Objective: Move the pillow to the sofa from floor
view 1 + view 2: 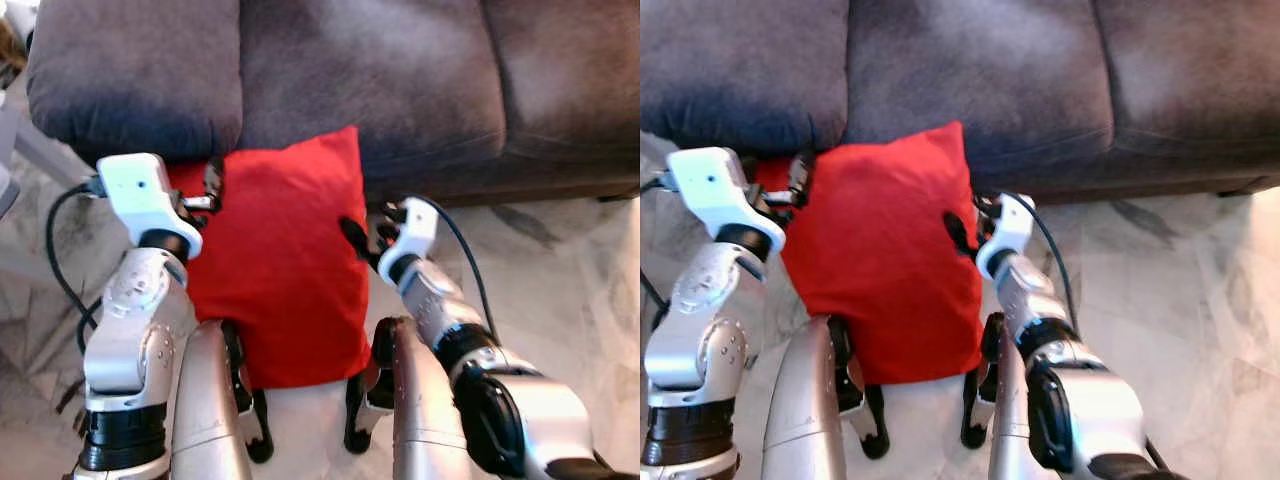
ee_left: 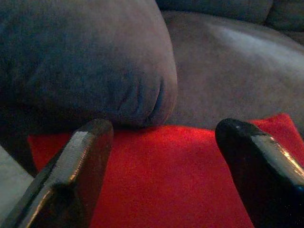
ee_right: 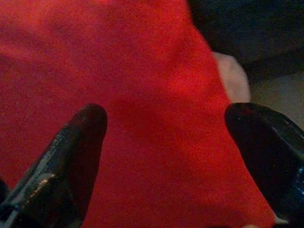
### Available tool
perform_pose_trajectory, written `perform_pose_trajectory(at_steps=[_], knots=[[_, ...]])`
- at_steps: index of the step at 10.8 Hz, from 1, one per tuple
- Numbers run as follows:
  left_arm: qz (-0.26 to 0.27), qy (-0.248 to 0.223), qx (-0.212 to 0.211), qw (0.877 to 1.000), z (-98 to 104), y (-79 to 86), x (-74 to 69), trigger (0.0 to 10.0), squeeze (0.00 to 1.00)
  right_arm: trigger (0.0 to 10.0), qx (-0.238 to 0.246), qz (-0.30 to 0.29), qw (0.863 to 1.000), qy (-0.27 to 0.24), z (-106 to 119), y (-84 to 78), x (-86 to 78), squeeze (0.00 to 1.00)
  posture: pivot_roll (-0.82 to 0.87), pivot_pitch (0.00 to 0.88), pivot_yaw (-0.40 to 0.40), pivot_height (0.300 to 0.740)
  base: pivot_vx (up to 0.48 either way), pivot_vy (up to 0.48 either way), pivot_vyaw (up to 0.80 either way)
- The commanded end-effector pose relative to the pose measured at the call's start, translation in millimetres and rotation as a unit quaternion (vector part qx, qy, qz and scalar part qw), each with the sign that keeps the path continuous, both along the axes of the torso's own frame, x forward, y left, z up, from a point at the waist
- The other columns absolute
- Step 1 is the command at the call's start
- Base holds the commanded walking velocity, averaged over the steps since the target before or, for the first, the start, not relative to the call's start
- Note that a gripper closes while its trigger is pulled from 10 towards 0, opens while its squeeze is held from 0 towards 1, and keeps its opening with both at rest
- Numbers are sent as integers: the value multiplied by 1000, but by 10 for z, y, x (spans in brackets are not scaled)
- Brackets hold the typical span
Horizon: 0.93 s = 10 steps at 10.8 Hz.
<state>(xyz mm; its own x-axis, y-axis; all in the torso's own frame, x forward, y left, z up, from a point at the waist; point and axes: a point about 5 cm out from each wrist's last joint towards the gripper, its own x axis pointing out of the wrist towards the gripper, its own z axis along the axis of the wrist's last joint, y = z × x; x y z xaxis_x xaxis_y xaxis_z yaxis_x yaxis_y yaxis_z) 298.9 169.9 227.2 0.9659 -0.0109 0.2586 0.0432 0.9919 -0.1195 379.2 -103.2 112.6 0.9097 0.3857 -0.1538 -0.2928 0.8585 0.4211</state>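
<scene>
I see the red pillow (image 1: 280, 260) on the floor (image 1: 560, 270), its top edge leaning against the front of the grey sofa (image 1: 400, 90). Left gripper (image 1: 214, 190) is at the pillow's upper left corner, right gripper (image 1: 365, 235) at its right edge. Both pairs of fingers are spread apart, 2 black fingers (image 3: 71, 156) straddling red fabric, nothing pinched.

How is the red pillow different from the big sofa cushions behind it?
The square red fabric pillow is bright, thin and flat; the dark grey-brown sofa cushions are dull, thick and rounded. The pillow is lower, in front of the sofa, its top corner against the sofa's front edge, with the left gripper and right gripper at its sides, fingers open; the cushions are untouched. Both look like soft fabric.
</scene>
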Motion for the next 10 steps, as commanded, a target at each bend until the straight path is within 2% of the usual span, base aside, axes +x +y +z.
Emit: perform_pose_trajectory(at_steps=[1, 2, 3, 5, 7, 8, 9, 10], knots=[[3, 0, -2, 1000, 3, 5, -37, 10000, 0, 10000, 0, 0, 1000, 17, -95, 22, -43, 0, 221, 439, -60, 545, 0, 0, 0], [5, 3, -1, 1000, -12, 14, -16, 10000, 0, 10000, -13, -3, 1000, 9, -68, 20, -27, 0, 224, 414, -63, 545, 0, 0, 0], [8, 4, 3, 1000, -31, 43, 10, 10000, 0, 10000, -42, -10, 999, -25, 25, -26, 14, 0, 216, 390, -68, 545, 0, 0, 0], [12, 24, 27, 999, -234, 97, 94, 10000, 0, 10000, -68, -57, 991, -99, 189, -286, 49, 0, 171, 287, -69, 545, 0, 0, 0], [11, 48, 37, 998, -433, 123, 158, 10000, 0, 10000, -72, -97, 984, -130, 158, -456, -52, 0, 145, 212, -62, 545, 0, 0, 0], [14, 55, 47, 997, -520, 153, 181, 10000, 0, 10000, -71, -117, 979, -154, 116, -479, -166, 0, 141, 175, -58, 545, 0, 0, 0], [17, 57, 49, 997, -553, 177, 191, 10000, 0, 10000, -77, -112, 977, -167, 102, -448, -231, 0, 131, 154, -57, 545, 0, 0, 0], [18, 55, 52, 997, -620, 188, 233, 10000, 0, 10000, -75, -112, 977, -166, 73, -402, -294, 0, 110, 126, -60, 545, 0, 0, 0]])
